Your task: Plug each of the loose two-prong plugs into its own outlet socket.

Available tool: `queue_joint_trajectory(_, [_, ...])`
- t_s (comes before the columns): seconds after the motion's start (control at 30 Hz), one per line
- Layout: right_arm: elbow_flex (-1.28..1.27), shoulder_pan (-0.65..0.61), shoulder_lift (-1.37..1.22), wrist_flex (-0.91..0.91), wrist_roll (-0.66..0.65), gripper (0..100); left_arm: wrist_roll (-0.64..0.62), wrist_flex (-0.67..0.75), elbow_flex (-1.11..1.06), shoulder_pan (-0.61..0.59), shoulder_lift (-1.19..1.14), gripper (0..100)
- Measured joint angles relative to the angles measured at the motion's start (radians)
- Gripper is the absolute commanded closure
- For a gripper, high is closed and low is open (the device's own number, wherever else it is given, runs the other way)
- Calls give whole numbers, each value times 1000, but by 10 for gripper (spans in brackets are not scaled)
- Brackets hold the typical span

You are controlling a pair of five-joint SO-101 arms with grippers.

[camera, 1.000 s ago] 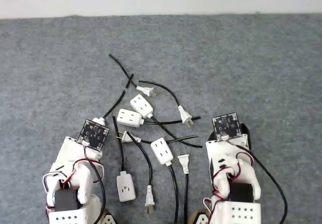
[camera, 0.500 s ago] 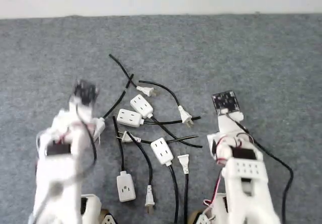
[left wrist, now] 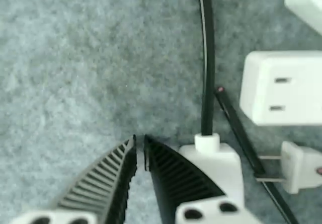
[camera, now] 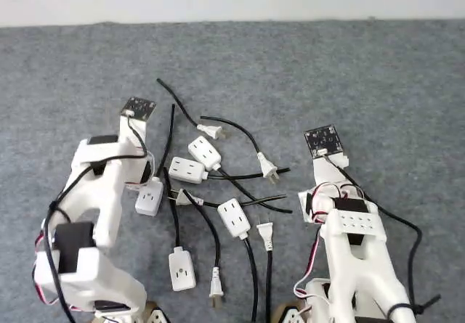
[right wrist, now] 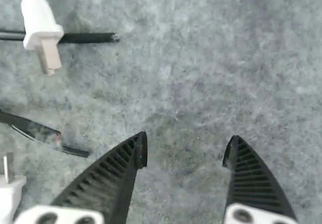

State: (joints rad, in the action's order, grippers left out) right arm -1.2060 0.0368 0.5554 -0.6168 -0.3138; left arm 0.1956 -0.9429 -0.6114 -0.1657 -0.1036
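Several white outlet sockets and two-prong plugs on black cords lie tangled mid-table, among them socket [camera: 187, 169], socket [camera: 234, 218] and plug [camera: 268, 167]. My left gripper [left wrist: 140, 143] is shut on nothing, low over the carpet. One of its fingers [left wrist: 171, 176] rests beside a corded socket [left wrist: 214, 156], seen from above as socket [camera: 149, 198]. Another socket [left wrist: 282, 88] and a plug [left wrist: 297, 166] lie just past it. My right gripper [right wrist: 187, 143] stands open over bare carpet, with a plug [right wrist: 40, 20] lying ahead and to one side.
Grey carpet [camera: 378, 91] covers the table, with free room at the right and back. A socket [camera: 182, 271] and a plug [camera: 215, 288] lie near the front edge between the arms. Loose cord ends [right wrist: 60, 138] lie close to the right gripper.
Both arms have lowered their grippers a little and turned them. The socket next to the left arm has shifted toward the front with its cord swinging.
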Motion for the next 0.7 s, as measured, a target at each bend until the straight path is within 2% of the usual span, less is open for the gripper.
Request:
queue_joint_trajectory(0.33, [0,0,0,0,0,751,-5,216,-414,0,489,963])
queue_joint_trajectory(0.47, [0,0,0,0,0,751,-5,247,-535,0,684,963])
queue_joint_trajectory(0.7, [0,0,0,0,0,751,-6,232,-565,0,749,963])
